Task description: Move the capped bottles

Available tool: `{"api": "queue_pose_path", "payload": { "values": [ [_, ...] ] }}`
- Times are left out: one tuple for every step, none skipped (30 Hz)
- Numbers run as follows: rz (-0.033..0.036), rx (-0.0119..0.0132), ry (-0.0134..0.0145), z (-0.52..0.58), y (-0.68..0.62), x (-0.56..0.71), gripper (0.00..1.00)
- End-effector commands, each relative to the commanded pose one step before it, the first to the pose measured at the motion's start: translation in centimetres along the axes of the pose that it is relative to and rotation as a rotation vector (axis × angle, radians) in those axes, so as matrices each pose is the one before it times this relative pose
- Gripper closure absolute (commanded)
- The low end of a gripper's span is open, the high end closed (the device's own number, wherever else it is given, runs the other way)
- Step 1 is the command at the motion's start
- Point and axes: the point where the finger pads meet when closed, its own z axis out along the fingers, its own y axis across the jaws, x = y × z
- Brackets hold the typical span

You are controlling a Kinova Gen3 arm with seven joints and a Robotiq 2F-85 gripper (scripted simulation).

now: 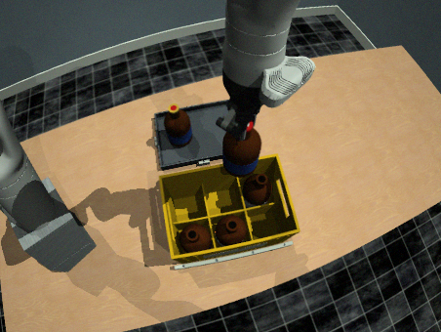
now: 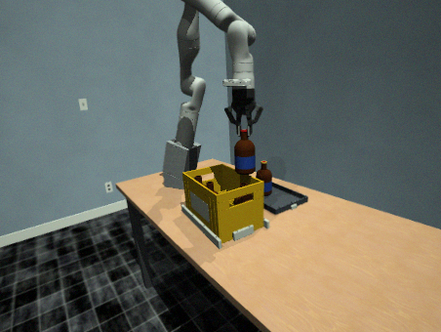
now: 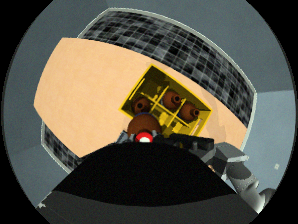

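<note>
Taking twelve o'clock as the upper edge of the top view, the gripper (image 1: pixel 245 131) (image 2: pixel 244 131) (image 3: pixel 144 137) is clamping its fingers around the red-capped neck of a brown, blue-banded bottle (image 1: pixel 242 148) (image 2: pixel 245 153) (image 3: pixel 144 124). That bottle is hanging upright in the air, its lower end showing against the twelve o'clock rim of the yellow crate (image 1: pixel 288 193) (image 2: pixel 239 220) (image 3: pixel 181 87). The dark tray (image 1: pixel 205 132) (image 2: pixel 285 199) is lying just beside the crate, towards eleven o'clock, and the second capped bottle (image 1: pixel 178 128) (image 2: pixel 264 181) is standing upright on it, towards the tray's nine o'clock side. Inside the crate, three open bottles are occupying separate compartments: the eight o'clock bottle (image 1: pixel 193 237) (image 2: pixel 198 179) (image 3: pixel 189 112) and the six o'clock bottle (image 1: pixel 231 230) (image 2: pixel 210 186) (image 3: pixel 172 99) are sitting in neighbouring cells, while the two o'clock bottle (image 1: pixel 258 189) (image 2: pixel 243 197) (image 3: pixel 140 105) is sitting in the opposite row. A pale strip (image 1: pixel 234 255) (image 2: pixel 200 225) is running along the table beside the crate's six o'clock side. Both crate and tray are resting on the wooden table (image 1: pixel 361 132) (image 2: pixel 341 254) (image 3: pixel 80 75), and the grey arm base (image 1: pixel 59 244) (image 2: pixel 171 166) is standing well apart from the crate, between its eight and nine o'clock.
</note>
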Motion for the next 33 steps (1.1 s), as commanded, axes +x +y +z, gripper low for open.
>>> {"api": "queue_pose_path", "payload": {
  "values": [
    [-0.0204, 0.00546, -0.00729, 0.128, -1.35, -0.614, 1.0],
    [-0.00108, 0.00014, -0.00039, 0.012, -0.266, -0.046, 1.0],
    [0.0, 0.0, 0.0, 0.0, 0.0, 0.0, 1.0],
    [0.0, 0.0, 0.0, 0.0, 0.0, 0.0, 1.0],
    [0.01322, -0.00224, 0.0066, -0.144, 0.461, 0.312, 1.0],
    [-0.00095, 0.00017, -0.00047, 0.011, -0.136, -0.148, 1.0],
    [-0.00095, 0.00017, -0.00047, 0.011, -0.137, -0.148, 1.0],
    [-0.00095, 0.00017, -0.00047, 0.011, -0.137, -0.147, 1.0],
    [-0.00095, 0.00017, -0.00047, 0.011, -0.137, -0.147, 1.0],
    [-0.00095, 0.00017, -0.00047, 0.011, -0.137, -0.147, 1.0],
    [-0.00095, 0.00017, -0.00047, 0.011, -0.137, -0.147, 1.0],
    [-0.00095, 0.00017, -0.00047, 0.011, -0.137, -0.147, 1.0],
    [-0.00095, 0.00017, -0.00047, 0.011, -0.137, -0.147, 1.0],
    [-0.00095, 0.00017, -0.00047, 0.012, -0.137, -0.147, 1.0],
    [-0.00095, 0.00017, -0.00047, 0.012, -0.138, -0.146, 1.0],
    [-0.00095, 0.00017, -0.00047, 0.012, -0.138, -0.146, 1.0],
    [-0.00095, 0.00017, -0.00047, 0.012, -0.138, -0.146, 1.0],
    [-0.00095, 0.00017, -0.00047, 0.012, -0.138, -0.146, 1.0],
    [-0.00095, 0.00017, -0.00047, 0.012, -0.138, -0.146, 1.0],
    [0.0, 0.0, 0.0, 0.0, 0.0, 0.0, 1.0],
    [0.0, 0.0, 0.0, 0.0, 0.0, 0.0, 1.0],
    [0.00818, -0.00013, 0.00167, -0.043, 0.136, 0.145, 1.0],
    [-0.00058, 0.00002, -0.00012, 0.0, -0.123, -0.158, 1.0],
    [-0.00058, 0.00002, -0.00012, 0.0, -0.123, -0.158, 1.0],
    [-0.00058, 0.00002, -0.00012, 0.0, -0.123, -0.158, 1.0],
    [-0.00058, 0.00002, -0.00012, 0.0, -0.123, -0.158, 1.0],
    [-0.00058, 0.00002, -0.00012, 0.0, -0.123, -0.158, 1.0],
    [-0.00058, 0.00002, -0.00012, 0.0, -0.123, -0.158, 1.0],
    [-0.00058, 0.00002, -0.00012, 0.0, -0.123, -0.158, 1.0],
    [-0.00058, 0.00002, -0.00012, 0.0, -0.123, -0.158, 1.0],
    [-0.00058, 0.00002, -0.00012, 0.0, -0.123, -0.157, 1.0],
    [-0.00058, 0.00002, -0.00012, 0.0, -0.123, -0.157, 1.0],
    [-0.00058, 0.00002, -0.00012, 0.0, -0.123, -0.157, 1.0]
  ]
}}
